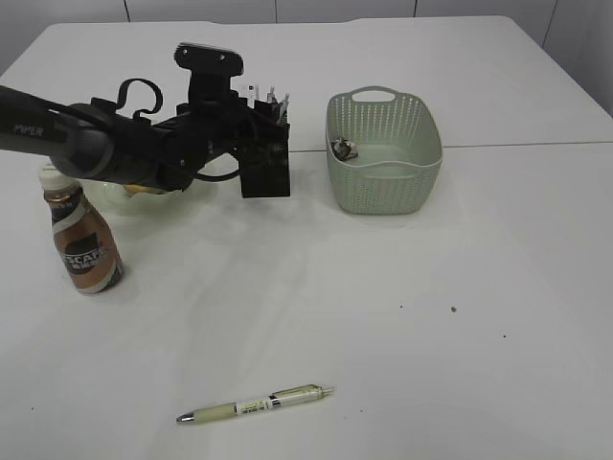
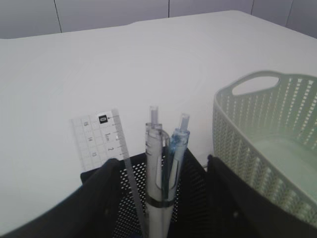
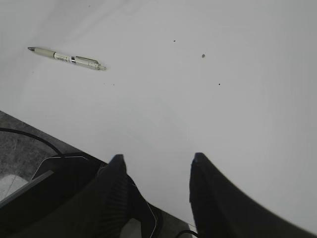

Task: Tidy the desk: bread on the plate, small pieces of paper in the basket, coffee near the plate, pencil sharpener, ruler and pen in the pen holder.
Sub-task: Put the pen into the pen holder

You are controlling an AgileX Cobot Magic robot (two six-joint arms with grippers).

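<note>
A few small dark specks (image 1: 453,310) dot the white surface right of centre.

The left arm (image 1: 144,149) hides most of the plate (image 1: 120,195) and the bread (image 1: 142,190) on it. In the left wrist view the pen holder (image 2: 193,173) runs off the bottom edge, and the crumpled thing (image 1: 344,149) in the basket (image 1: 383,182) is out of sight.

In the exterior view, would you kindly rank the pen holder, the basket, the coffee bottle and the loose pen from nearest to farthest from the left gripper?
From the left gripper:
1. Pen holder, right at the gripper, just behind it.
2. Basket, to the right.
3. Coffee bottle, to the lower left, near the arm's elbow.
4. Loose pen, far down at the desk's front edge.
</note>
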